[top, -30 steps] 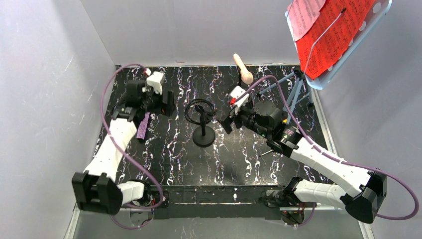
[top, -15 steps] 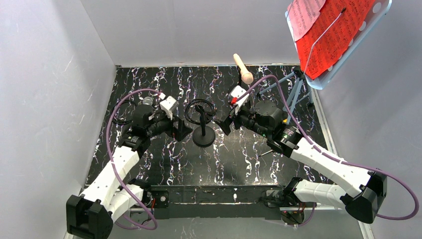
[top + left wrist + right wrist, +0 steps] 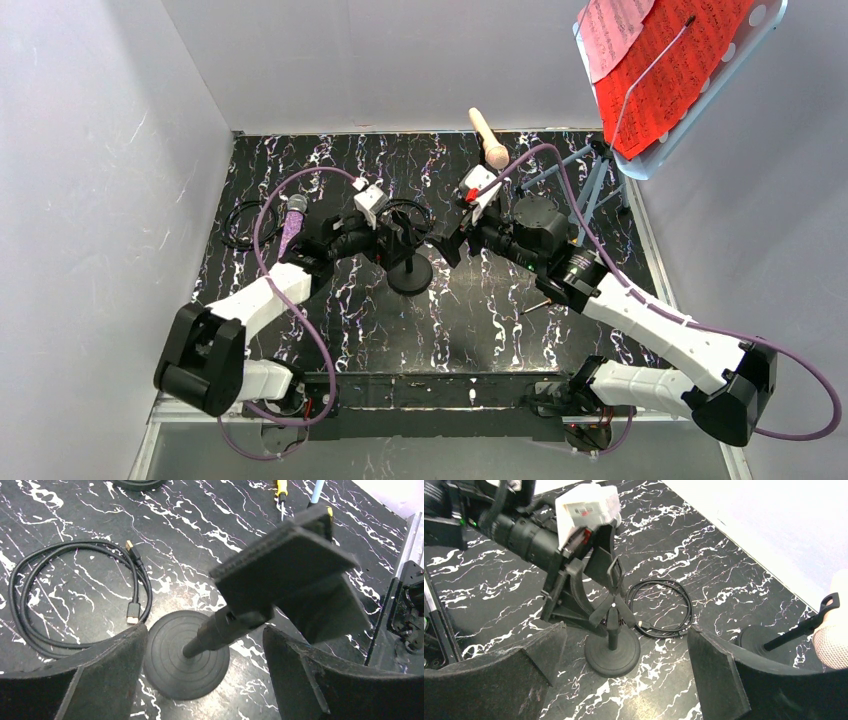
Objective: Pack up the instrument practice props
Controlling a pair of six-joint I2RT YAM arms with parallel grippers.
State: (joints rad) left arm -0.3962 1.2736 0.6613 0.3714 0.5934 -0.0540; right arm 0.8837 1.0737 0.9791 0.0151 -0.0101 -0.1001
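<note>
Now, notes from near edge to far.

Toward the middle, on the right-edge side, a yellow-handled screwdriver (image 3: 282,490) lies flat on the table (image 3: 330,330).

At the centre of the table one black mic post (image 3: 409,270) stands upright on its round base with its clip on top. My left jaws are spread wide and hold nothing. Their fingers (image 3: 100,680) sit on either side of the post's stem, high up near the clip, and I see no contact. My right jaws gape just as wide and are empty. They sit just right of the same post, aimed at it but apart from it.

A coiled black cable (image 3: 75,597) lies just beside the post's base on its far-edge side.

Toward the left edge the purple glitter microphone (image 3: 292,225) lies flat on the table with its silver grille pointing at the far edge.

By the far edge, right of centre, the cream microphone (image 3: 488,138) sits tilted at the second post (image 3: 764,639). I cannot tell whether the clip grips it.

In the far right corner a music stand (image 3: 590,180) carries the red pages (image 3: 670,70) and a pink page (image 3: 610,25).
</note>
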